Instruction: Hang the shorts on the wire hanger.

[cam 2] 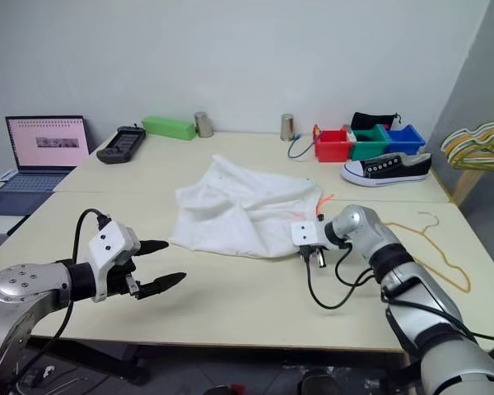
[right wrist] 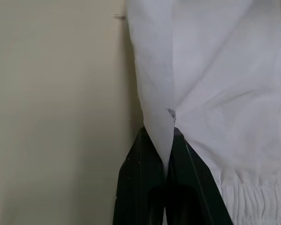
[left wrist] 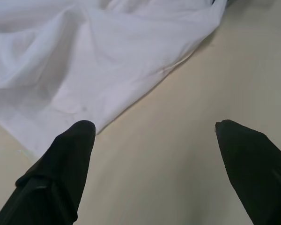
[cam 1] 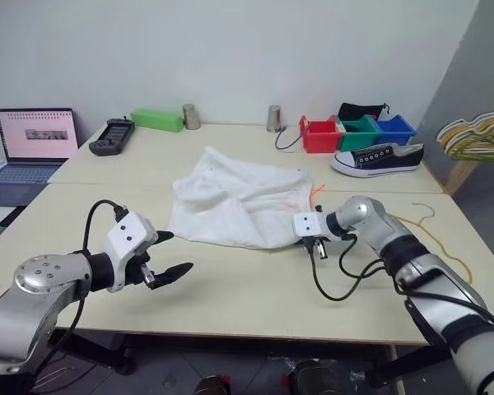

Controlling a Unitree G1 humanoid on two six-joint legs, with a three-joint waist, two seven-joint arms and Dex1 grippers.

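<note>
The white shorts (cam 1: 239,197) lie crumpled on the middle of the table, an orange tag (cam 1: 315,192) at their right edge. My right gripper (cam 1: 303,240) is at their near right corner, shut on a fold of the cloth; the right wrist view shows the shorts (right wrist: 215,84) pinched between the black fingers (right wrist: 136,187). The thin gold wire hanger (cam 1: 441,237) lies flat on the table, to the right of my right arm. My left gripper (cam 1: 178,252) hovers open to the left of the shorts' near left corner (left wrist: 61,93), holding nothing.
A laptop (cam 1: 33,136) stands far left. At the table's back are a black controller (cam 1: 111,136), a green box (cam 1: 156,119), two metal cups (cam 1: 191,116), coloured bins (cam 1: 358,132) and a sneaker (cam 1: 377,158). Bunched hangers (cam 1: 477,136) hang at the right edge.
</note>
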